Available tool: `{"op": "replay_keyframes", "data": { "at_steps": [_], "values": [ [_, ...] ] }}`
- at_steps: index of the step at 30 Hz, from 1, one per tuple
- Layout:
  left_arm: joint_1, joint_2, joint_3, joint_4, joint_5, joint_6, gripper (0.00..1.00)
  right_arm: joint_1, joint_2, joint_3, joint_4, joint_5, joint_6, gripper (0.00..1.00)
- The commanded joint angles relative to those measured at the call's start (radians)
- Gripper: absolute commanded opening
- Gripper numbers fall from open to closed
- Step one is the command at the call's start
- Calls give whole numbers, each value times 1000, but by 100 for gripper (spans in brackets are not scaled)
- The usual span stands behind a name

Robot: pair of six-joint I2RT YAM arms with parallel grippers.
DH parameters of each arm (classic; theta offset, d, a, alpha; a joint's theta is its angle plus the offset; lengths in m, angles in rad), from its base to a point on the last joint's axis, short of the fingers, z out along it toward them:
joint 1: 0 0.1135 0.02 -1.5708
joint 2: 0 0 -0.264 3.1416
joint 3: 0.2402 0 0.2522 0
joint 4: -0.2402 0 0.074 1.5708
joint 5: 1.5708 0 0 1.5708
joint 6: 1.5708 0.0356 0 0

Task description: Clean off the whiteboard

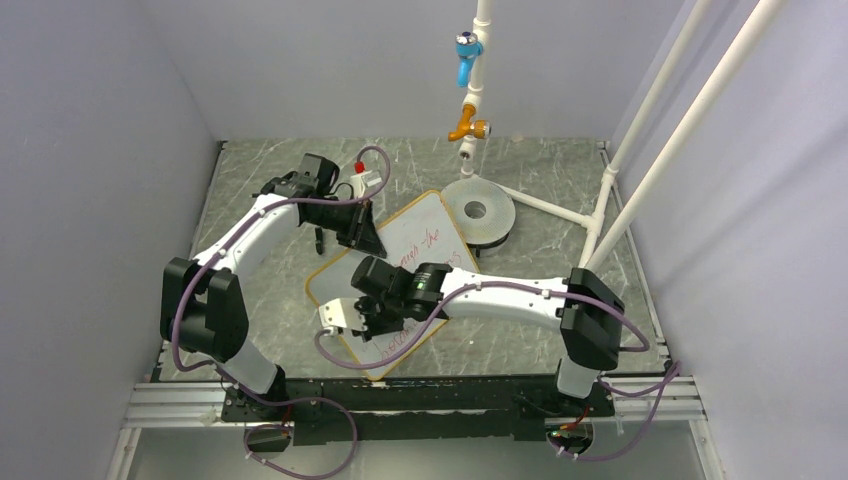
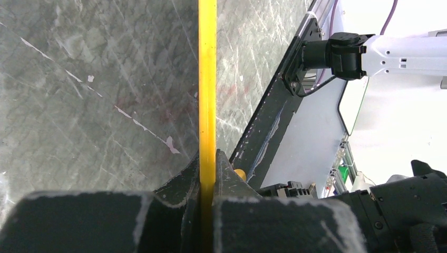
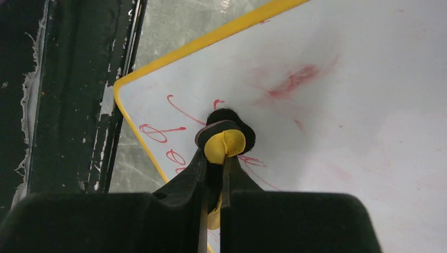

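The whiteboard (image 1: 425,240) lies slanted on the table's middle, with red handwriting on it. My left gripper (image 1: 362,238) is shut on its thin yellow frame (image 2: 207,79) at the far left edge; the frame runs straight up between the jaws (image 2: 208,157). My right gripper (image 1: 368,322) is over the board's near end, shut on a small yellow eraser (image 3: 225,143) whose black felt presses on the white surface (image 3: 358,121). Red letters (image 3: 158,132) remain left of the eraser. A red smudge (image 3: 292,81) lies further up the board.
A round grey disc (image 1: 480,212) sits just beyond the board's far right corner. A white pipe frame with a blue valve (image 1: 467,52) and an orange valve (image 1: 468,127) stands behind it. A black rail (image 3: 79,105) runs along the near table edge.
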Motion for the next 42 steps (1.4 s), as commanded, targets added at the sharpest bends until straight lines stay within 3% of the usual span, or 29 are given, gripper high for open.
{"op": "replay_keyframes", "data": {
  "at_steps": [1,7,17,25,29,36,42],
  "values": [
    [-11,-15,12,12,129,-12,0,-45,-12,20,19,25,-18,0],
    [-11,-19,12,12,129,-12,0,-182,-79,-36,76,65,-12,0],
    [-11,-18,11,10,128,-9,0,-33,-17,1,40,42,-11,0],
    [-16,-25,10,11,132,-10,0,-211,-78,9,169,170,107,0],
    [-20,-19,9,10,130,-9,0,-203,-71,8,166,137,112,0],
    [-26,-14,9,6,129,-9,0,-34,-10,41,113,93,75,0],
    [-29,-14,9,7,132,-9,0,-168,-28,73,159,175,150,0]
  ]
}}
